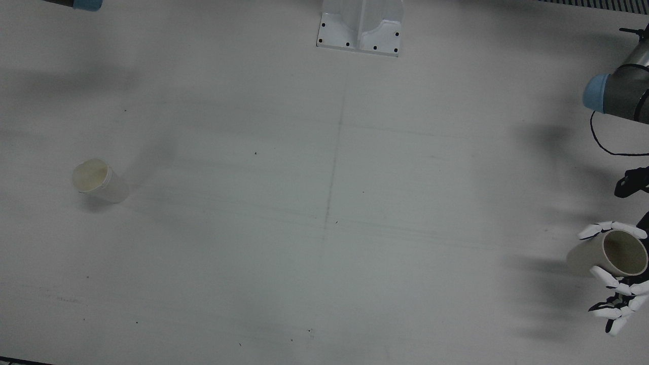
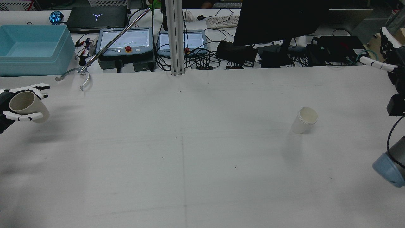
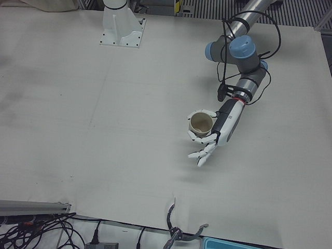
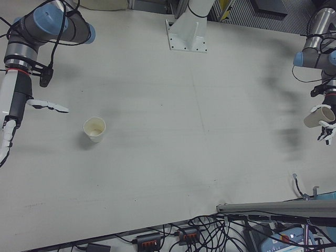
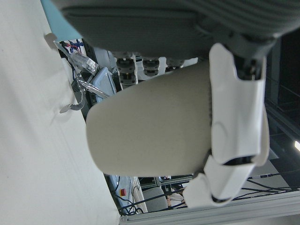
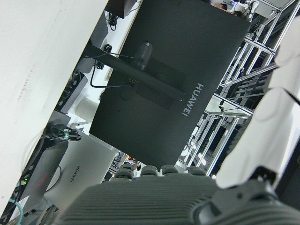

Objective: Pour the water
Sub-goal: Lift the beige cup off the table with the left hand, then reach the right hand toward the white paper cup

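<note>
My left hand (image 1: 616, 284) (image 2: 19, 106) (image 3: 210, 140) (image 4: 326, 128) is shut on a beige paper cup (image 1: 606, 253) (image 2: 27, 106) (image 3: 201, 123) (image 4: 319, 115) (image 5: 150, 129), held tilted above the table's far left side. A second white paper cup (image 1: 97, 181) (image 2: 303, 120) (image 4: 94, 129) stands upright on the table before the right arm. My right hand (image 2: 387, 53) (image 4: 18, 113) hovers open, away from that cup, with fingers spread and nothing in them.
The white table (image 1: 324, 203) has a pedestal base (image 1: 361, 30) at its robot side. Behind the far edge are a blue bin (image 2: 31, 49), tablets (image 2: 126, 41), a monitor (image 2: 278, 22) and cables. A metal grabber tool (image 2: 82, 71) lies at the left far edge.
</note>
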You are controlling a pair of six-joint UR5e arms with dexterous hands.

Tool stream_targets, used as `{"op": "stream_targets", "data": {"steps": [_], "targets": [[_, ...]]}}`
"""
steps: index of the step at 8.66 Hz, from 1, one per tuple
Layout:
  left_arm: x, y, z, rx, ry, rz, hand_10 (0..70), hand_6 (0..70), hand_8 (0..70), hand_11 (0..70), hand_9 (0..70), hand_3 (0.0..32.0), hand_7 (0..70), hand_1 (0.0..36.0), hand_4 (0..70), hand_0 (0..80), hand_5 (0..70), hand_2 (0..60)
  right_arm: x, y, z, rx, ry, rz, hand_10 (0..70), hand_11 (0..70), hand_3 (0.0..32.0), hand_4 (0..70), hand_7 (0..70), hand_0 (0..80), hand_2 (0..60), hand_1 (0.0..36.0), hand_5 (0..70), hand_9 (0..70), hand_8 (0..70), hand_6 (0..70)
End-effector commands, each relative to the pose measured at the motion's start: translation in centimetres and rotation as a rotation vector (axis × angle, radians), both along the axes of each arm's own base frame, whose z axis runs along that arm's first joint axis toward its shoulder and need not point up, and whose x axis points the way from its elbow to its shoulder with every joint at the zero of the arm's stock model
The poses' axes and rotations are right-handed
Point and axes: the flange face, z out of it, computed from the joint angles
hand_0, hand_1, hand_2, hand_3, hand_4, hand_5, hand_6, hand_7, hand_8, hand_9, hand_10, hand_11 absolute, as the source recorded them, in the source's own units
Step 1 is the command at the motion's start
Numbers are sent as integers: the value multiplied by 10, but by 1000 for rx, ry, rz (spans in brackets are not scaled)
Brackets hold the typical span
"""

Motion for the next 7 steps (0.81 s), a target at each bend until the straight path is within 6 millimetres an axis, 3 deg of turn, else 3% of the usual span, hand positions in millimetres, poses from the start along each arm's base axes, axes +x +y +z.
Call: {"op": "stream_targets", "data": {"steps": [1, 4, 5, 7], "targets": [[-29, 10, -3, 0, -6, -15, 93, 136, 46, 167, 54, 0, 174, 360, 536, 643, 700, 600, -47, 6, 33, -17, 22, -56, 3, 19, 0, 0, 0, 436, 95, 116, 0, 0, 0, 0], [-30, 12, 0, -4, -10, -15, 72, 115, 34, 137, 42, 0, 149, 360, 530, 720, 700, 600, -69, 17, 64, -46, 39, -105, 1, 15, 0, 0, 0, 426, 120, 117, 0, 0, 0, 0], [-31, 12, -1, -3, -10, -17, 70, 113, 31, 135, 43, 0, 149, 360, 524, 726, 700, 600, -75, 18, 68, -52, 44, -116, 0, 13, 0, 1, 0, 428, 119, 116, 0, 0, 0, 0], [-40, 11, 1, -8, -6, -32, 72, 111, 31, 138, 46, 0, 149, 360, 523, 720, 700, 600, -94, 17, 56, -23, 25, -137, 0, 13, 0, 0, 0, 416, 118, 110, 0, 0, 0, 0]]}}
